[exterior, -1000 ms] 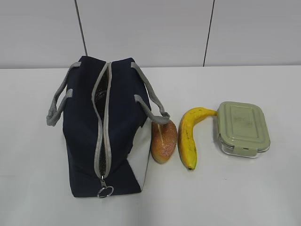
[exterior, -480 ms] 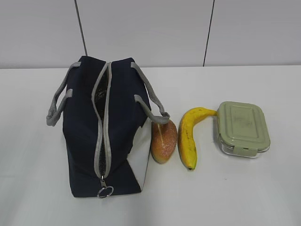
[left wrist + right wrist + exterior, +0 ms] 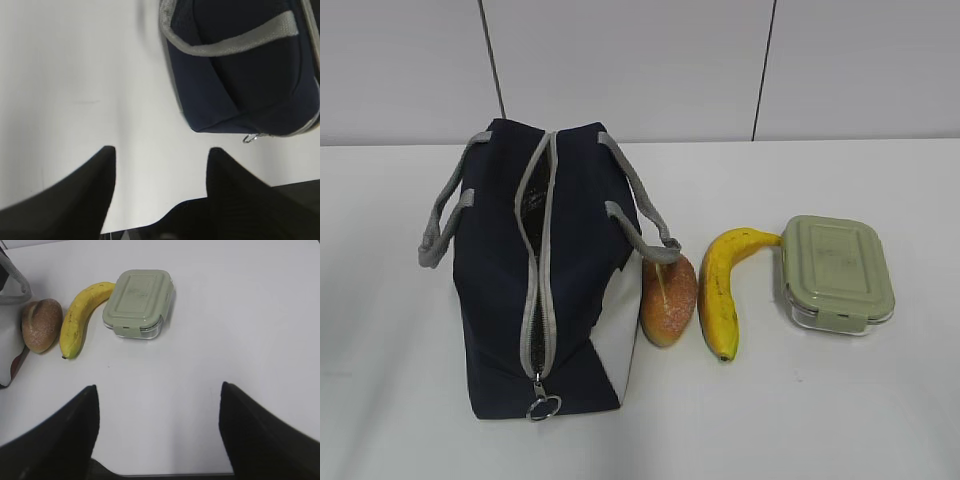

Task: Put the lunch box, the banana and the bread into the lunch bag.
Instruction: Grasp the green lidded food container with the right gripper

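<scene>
The navy lunch bag stands on the white table at the left, its grey zipper partly open along the top, metal ring pull at the near end. The bread lies against the bag's white side. The banana lies right of it. The lunch box with its sage-green lid sits at the right. Neither gripper shows in the exterior view. My left gripper is open and empty above bare table, near the bag's end. My right gripper is open and empty, short of the lunch box, banana and bread.
The table is white and ends at a pale panelled wall behind. Grey strap handles stick out from the bag's left and right sides.
</scene>
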`<state>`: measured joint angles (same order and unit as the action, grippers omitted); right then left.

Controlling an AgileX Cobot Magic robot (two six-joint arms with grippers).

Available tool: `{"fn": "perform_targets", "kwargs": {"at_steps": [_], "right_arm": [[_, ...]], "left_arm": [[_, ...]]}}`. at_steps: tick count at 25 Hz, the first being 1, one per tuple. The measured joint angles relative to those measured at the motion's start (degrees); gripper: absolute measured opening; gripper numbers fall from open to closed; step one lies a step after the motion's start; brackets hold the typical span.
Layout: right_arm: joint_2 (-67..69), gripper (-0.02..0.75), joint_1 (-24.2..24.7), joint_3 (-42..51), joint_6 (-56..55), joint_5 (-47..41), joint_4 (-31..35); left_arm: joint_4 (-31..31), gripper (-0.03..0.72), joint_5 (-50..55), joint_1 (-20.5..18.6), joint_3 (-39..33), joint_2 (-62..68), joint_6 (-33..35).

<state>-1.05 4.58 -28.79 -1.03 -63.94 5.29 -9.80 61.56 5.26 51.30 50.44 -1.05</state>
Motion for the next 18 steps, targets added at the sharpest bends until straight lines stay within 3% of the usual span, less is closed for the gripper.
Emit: {"fn": "perform_targets", "kwargs": {"at_steps": [13,18], "right_arm": [[0.0,0.569,0.0,0.0,0.0,0.0,0.0],[0.0,0.569,0.0,0.0,0.0,0.0,0.0]], "left_arm": [[-4.4,0.41,5.7,0.2,22.8,24.1,-3.0],[-4.6,0.41,6.7,4.6,29.5,30.9,-3.0]]}}
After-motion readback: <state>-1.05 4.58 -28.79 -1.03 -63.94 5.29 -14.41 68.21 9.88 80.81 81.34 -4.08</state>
